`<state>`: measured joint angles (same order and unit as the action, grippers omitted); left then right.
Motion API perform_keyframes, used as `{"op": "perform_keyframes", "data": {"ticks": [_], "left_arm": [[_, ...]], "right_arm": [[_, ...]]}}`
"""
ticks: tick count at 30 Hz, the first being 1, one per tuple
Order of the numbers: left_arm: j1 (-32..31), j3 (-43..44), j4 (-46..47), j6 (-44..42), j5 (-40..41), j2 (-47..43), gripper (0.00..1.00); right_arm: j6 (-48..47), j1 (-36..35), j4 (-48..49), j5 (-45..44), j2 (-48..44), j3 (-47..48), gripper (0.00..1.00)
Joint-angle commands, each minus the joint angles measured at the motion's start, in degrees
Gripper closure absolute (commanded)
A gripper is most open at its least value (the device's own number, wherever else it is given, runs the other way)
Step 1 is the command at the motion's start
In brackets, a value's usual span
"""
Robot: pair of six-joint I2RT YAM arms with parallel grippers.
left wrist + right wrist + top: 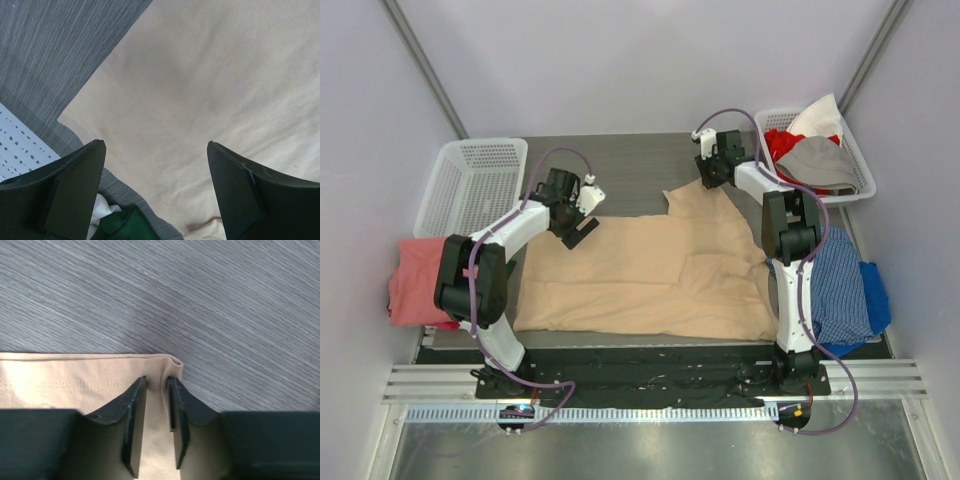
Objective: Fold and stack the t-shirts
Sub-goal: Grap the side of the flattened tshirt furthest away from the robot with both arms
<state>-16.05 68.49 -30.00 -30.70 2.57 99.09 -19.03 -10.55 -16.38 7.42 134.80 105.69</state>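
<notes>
A large tan t-shirt (650,270) lies spread across the grey table, its front edge along the near side. A salmon-pink t-shirt (420,282) sits bunched at the table's left edge. My left gripper (582,228) hovers wide open over the tan shirt's back left corner (200,100), with nothing between its fingers (82,175). My right gripper (706,180) is down on the tan sleeve at the back right. Its jaws stand a narrow gap apart, astride the stitched hem corner (172,362), which puckers between them.
An empty white basket (470,185) stands at the back left. A second basket (855,160) at the back right holds red, white and grey clothes. Blue checked cloth (835,285) lies beside the right arm. A green and white cloth (120,225) shows under the left gripper.
</notes>
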Motion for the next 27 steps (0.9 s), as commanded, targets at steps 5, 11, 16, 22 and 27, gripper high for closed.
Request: {"op": "perform_keyframes", "data": {"ticks": [5,11,16,22,27], "left_arm": [[0.76,-1.43,1.35,-1.47,1.03,-3.11,0.12],[1.73,-2.04,2.57,-1.38,1.03,-2.76,0.12],[4.36,-1.17,4.77,-1.65,1.74,0.66,0.12],[7.7,3.93,4.78,-2.26,-0.02,7.07,0.12],[9.28,8.94,3.72,-2.79,-1.69,11.47,0.13]], "right_arm": [[-2.59,1.67,-1.99,-0.21,0.81,-6.55,0.83],[-3.21,1.67,-2.08,-1.36,-1.2,-7.16,0.99],[-3.65,1.67,-2.6,-2.06,-4.19,-8.57,0.99],[-3.82,1.67,-3.57,-1.44,-7.09,-10.41,0.99],[-4.79,1.67,-3.74,-2.06,-8.5,-12.43,0.99]]}}
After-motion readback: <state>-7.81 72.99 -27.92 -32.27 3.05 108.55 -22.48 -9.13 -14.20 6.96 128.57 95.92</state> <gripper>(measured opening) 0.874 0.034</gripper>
